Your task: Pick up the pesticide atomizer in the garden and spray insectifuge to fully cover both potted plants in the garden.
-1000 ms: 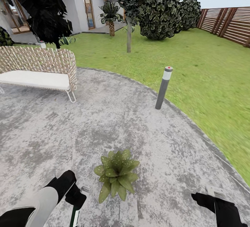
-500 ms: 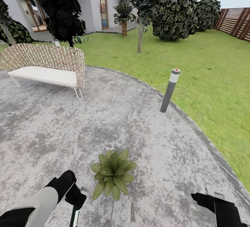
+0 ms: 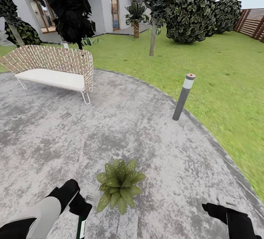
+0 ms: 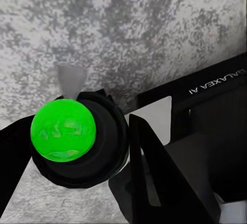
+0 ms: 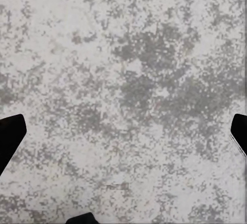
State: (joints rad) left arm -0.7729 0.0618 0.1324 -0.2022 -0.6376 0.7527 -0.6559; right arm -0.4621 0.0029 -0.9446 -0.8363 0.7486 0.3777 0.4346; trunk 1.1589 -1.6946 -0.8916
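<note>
Seen from the head camera, the whole scene has slid to the right since a second ago, which is the camera turning: the wicker bench [image 3: 55,67] now shows in full, and the grey bollard lamp [image 3: 183,96] sits further right at the patio [image 3: 139,129] edge beside the lawn [image 3: 220,70]. One potted plant [image 3: 118,185], a rosette of speckled green leaves, stands on the paving low in the middle, between the two arms; its pot is hidden under the leaves. The left gripper [image 3: 81,209] is just beside the plant's leaves, and the right gripper [image 3: 224,206] is well apart on the other side. In the left wrist view, the left gripper's dark fingers [image 4: 154,177] are clamped around the pesticide atomizer [image 4: 77,139], its round dark top bearing a bright green ball. In the right wrist view, two dark fingertips [image 5: 10,136] stand spread wide with bare paving between them.
</note>
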